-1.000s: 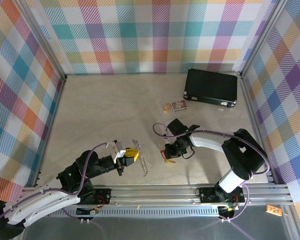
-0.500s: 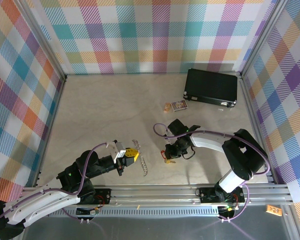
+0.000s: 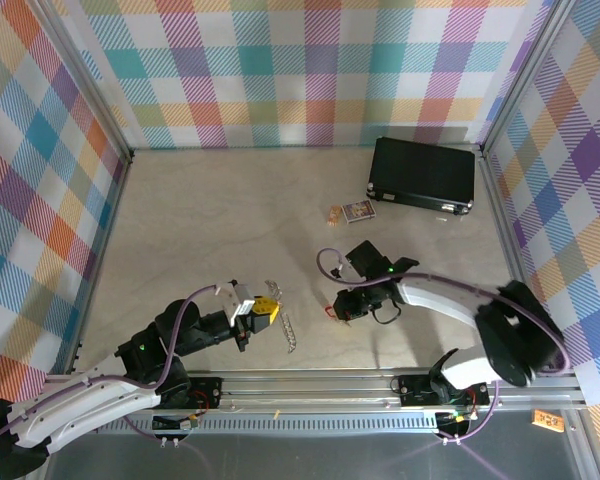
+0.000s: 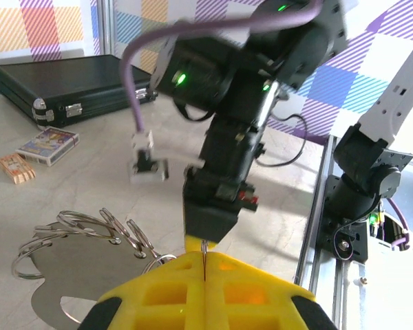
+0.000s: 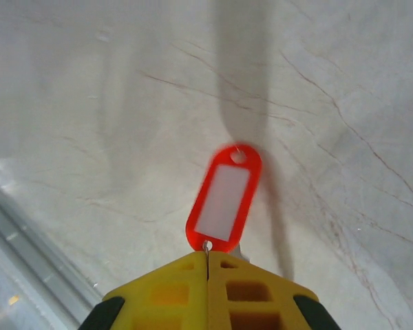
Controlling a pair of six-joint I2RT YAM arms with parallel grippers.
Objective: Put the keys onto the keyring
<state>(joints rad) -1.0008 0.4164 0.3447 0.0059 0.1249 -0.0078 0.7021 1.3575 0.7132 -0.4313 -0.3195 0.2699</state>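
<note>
Closed tight on its end, the right gripper point(image 5: 207, 258) dangles the key point(image 5: 224, 203) just ahead, free for threading (left gripper point(image 4: 204, 265) likewise closed, keyring point(image 4: 89, 230) just beside).

The overhead view is bright and evenly lit from above, and the arms cast only faint, soft shadows on the pale table point(image 3: 230, 220). Its corner posts bow outward slightly. In the left wrist view the left gripper point(image 4: 204, 275) is a yellow blur, the keyring point(image 4: 76, 230) glints, and the black case point(image 4: 69, 75) carries a dull sheen. In the right wrist view the right gripper point(image 5: 208, 268) is soft, and the red key tag point(image 5: 224, 199) throws a long, diffuse shadow.
</note>
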